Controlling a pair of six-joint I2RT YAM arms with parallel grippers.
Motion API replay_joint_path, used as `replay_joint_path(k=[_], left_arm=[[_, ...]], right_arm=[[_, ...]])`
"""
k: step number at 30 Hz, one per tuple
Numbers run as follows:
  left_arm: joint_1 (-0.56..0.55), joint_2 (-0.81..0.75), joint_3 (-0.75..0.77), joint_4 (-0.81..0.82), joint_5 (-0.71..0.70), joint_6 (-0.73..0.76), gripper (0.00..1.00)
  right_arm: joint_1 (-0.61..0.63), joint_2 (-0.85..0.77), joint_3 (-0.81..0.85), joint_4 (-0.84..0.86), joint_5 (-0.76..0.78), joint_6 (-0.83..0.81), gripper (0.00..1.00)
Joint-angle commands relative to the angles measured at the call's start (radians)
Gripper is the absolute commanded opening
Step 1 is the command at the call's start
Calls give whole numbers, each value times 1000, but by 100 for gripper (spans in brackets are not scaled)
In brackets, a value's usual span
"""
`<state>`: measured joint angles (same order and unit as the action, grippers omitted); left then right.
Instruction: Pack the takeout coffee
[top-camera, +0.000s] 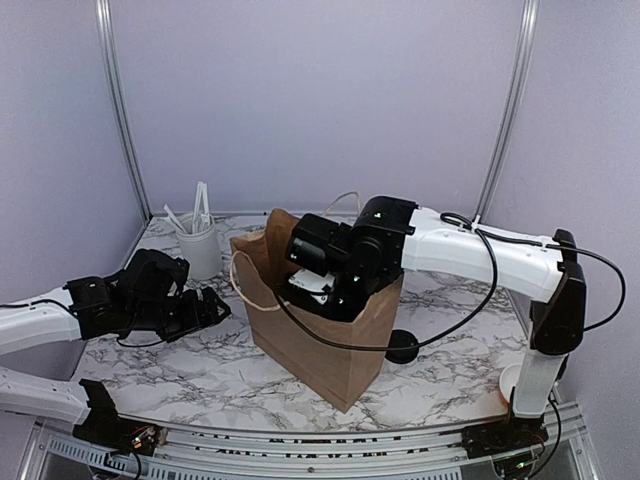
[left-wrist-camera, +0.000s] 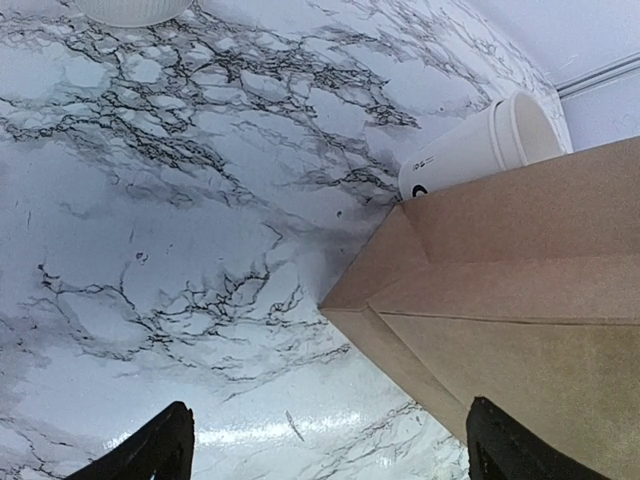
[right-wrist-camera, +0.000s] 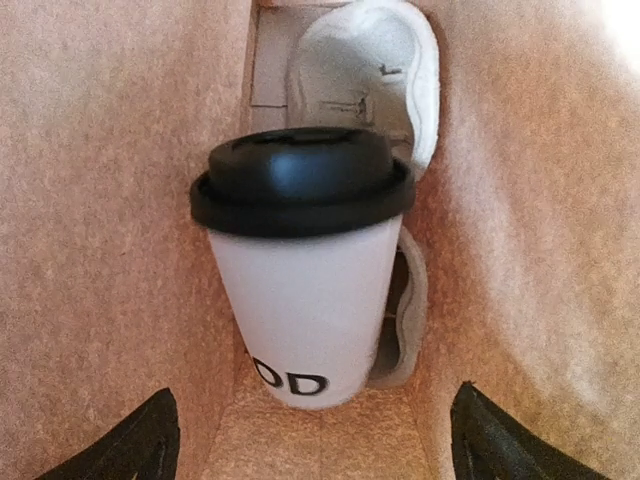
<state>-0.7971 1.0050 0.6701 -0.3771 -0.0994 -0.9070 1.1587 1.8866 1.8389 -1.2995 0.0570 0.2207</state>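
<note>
Now: takeout coffee (right-wrist-camera: 305, 270) inside the paper bag (right-wrist-camera: 120, 200)
Long axis 12-to-6 o'clock, lid at 12; right gripper (right-wrist-camera: 315, 445) released, not touching it

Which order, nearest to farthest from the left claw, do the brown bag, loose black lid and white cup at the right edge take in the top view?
1. Brown bag, middle, beside the left claw.
2. Black lid, right of the bag.
3. White cup, far right edge.

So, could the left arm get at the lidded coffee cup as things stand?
Probably not. The coffee cup sits deep inside the paper bag, and the right arm reaches down into the bag's mouth above it. The left gripper hangs open outside, beside the bag's wall.
</note>
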Motion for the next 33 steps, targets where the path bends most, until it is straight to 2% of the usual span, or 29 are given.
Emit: replay_joint_path(k=[1,13,33], left_arm=[[9,-5,40,-24,-16,19,95],[18,-8,59,-35,-16,31,96],[21,7,107,-48,-17,43,96]], right_arm=[[12,2,58,-36,28,8,91],[11,7,168,-72,65,20,92],[7,11,352,-38,148,37,92]])
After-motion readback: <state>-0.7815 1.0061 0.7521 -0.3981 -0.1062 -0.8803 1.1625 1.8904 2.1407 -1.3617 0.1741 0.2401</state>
